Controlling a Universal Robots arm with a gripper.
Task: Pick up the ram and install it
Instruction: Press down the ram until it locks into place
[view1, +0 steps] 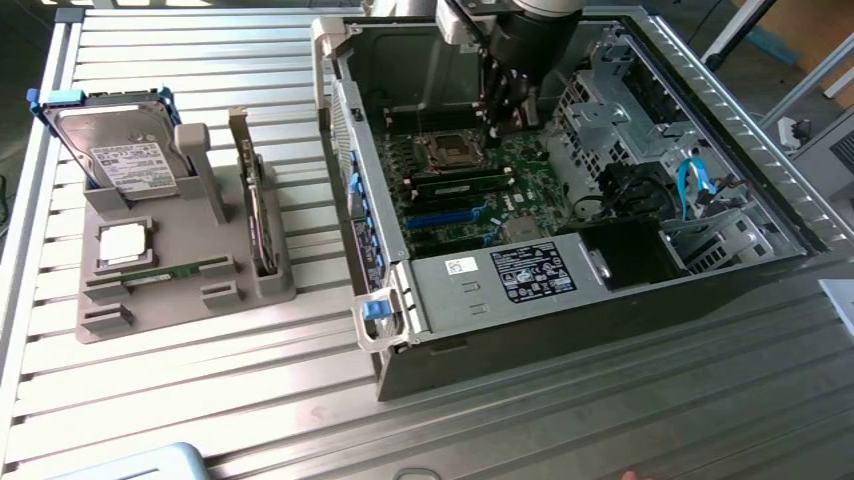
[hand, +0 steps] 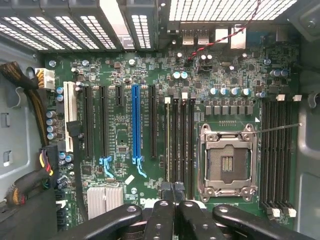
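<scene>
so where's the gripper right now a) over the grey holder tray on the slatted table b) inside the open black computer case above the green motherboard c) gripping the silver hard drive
b: the gripper reaches down inside the open black computer case, over the green motherboard, away from the grey holder tray.

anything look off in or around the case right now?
Nothing stands out. The open computer case lies flat on the table, and the motherboard looks intact, its processor socket empty. The gripper is shut above the memory slots. Outside, one memory stick lies in the grey holder.
</scene>
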